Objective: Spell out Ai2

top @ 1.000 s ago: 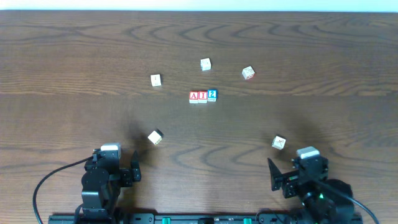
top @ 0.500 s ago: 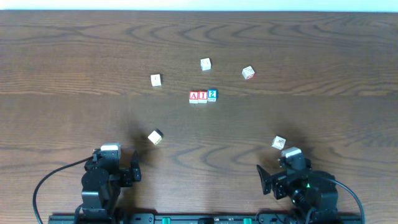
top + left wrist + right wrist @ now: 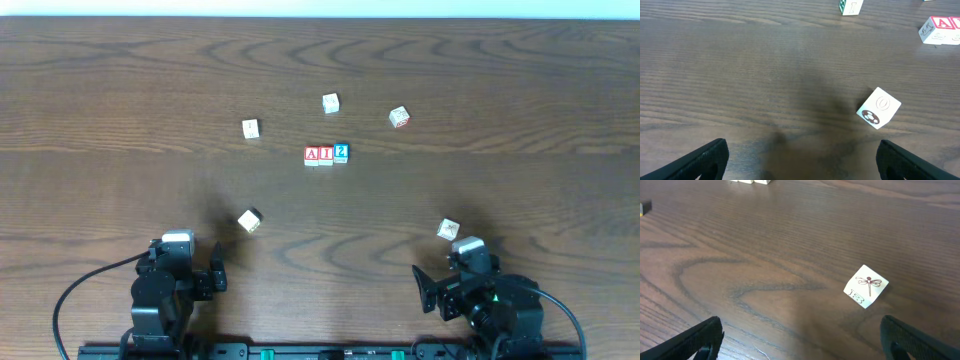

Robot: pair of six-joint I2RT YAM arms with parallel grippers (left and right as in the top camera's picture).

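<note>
Three blocks stand in a touching row mid-table: a red A block (image 3: 311, 155), a red I block (image 3: 325, 155) and a blue 2 block (image 3: 341, 152). The row's left end shows in the left wrist view (image 3: 939, 30). My left gripper (image 3: 800, 160) is open and empty near the front edge, at the overhead's lower left (image 3: 190, 268). My right gripper (image 3: 802, 337) is open and empty at the lower right (image 3: 445, 285).
Loose white blocks lie around: one with an O face (image 3: 249, 221) (image 3: 879, 107) ahead of my left gripper, one with a dragonfly and B (image 3: 448, 229) (image 3: 866, 286) ahead of my right gripper, and others further back (image 3: 250, 129), (image 3: 330, 103), (image 3: 399, 118).
My right arm pulled down and slightly left between one second and half a second ago, then stayed still. The left arm and the blocks have not moved.
</note>
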